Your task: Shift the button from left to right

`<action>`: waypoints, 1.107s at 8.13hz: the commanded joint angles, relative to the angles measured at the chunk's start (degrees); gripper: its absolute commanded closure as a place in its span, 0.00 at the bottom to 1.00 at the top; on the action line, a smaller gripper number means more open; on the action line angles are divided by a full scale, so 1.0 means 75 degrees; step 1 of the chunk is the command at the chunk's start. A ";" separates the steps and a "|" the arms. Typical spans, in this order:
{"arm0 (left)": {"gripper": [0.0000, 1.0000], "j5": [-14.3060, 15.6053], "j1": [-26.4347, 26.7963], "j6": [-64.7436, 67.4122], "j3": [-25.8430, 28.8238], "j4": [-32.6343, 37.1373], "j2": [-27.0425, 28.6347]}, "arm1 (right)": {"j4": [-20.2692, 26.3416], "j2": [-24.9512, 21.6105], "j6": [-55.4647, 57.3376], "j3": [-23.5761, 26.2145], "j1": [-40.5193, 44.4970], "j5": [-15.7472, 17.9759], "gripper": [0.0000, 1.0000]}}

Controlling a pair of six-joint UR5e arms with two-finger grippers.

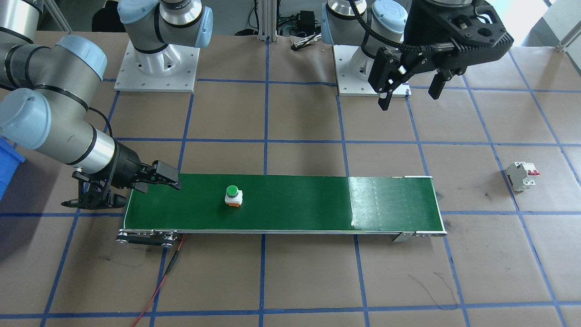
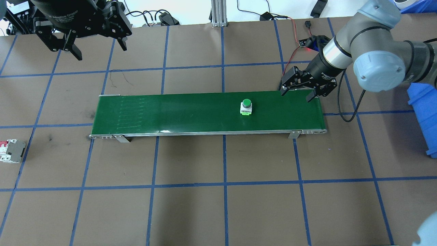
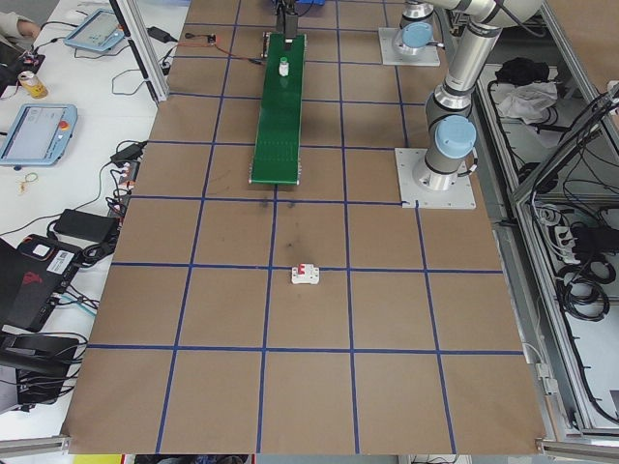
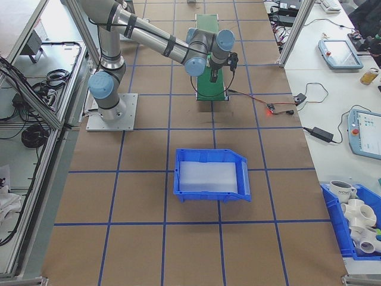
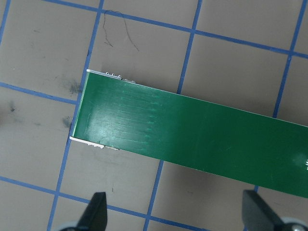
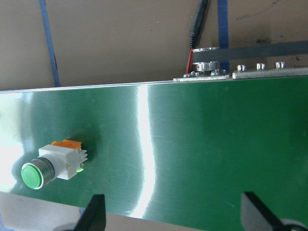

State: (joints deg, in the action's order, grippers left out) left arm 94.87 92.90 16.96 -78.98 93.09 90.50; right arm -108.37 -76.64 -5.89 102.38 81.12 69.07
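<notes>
Conveyor belt [image 2: 191, 112] fills table centre. Right gripper [image 2: 297, 89] low over belt's right end, jaws wide apart, empty. Left gripper [image 2: 89, 38] high, wide apart, empty. Green-capped button [image 2: 246, 107] upright on belt, near right gripper; best straddle white body squarely, below cap, then close.

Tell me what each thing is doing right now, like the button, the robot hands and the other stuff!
button: standing upright on the belt, green cap up, nothing holding it
green conveyor belt: flat on the table, carrying only the button
left gripper: open, raised off the belt's left end, empty
right gripper: open, low at the belt's right end, empty
circuit breaker: lying on the table, away from the belt
blue bin: sitting on the table
</notes>
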 commanded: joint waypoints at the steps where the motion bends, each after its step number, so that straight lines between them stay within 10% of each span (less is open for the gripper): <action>1: 0.00 -0.0005 0.0000 0.0000 -0.0086 -0.0002 -0.0032 | -0.0046 0.0000 0.0082 0.0002 0.0011 -0.0057 0.01; 9: 0.00 0.0007 0.0000 0.0000 -0.0086 -0.0002 -0.0043 | -0.0714 0.0514 0.1300 -0.0010 0.0480 0.0468 0.10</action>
State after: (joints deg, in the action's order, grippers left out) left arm 94.91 92.90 16.96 -79.63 93.08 90.19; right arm -112.50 -74.49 2.71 102.30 84.60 70.09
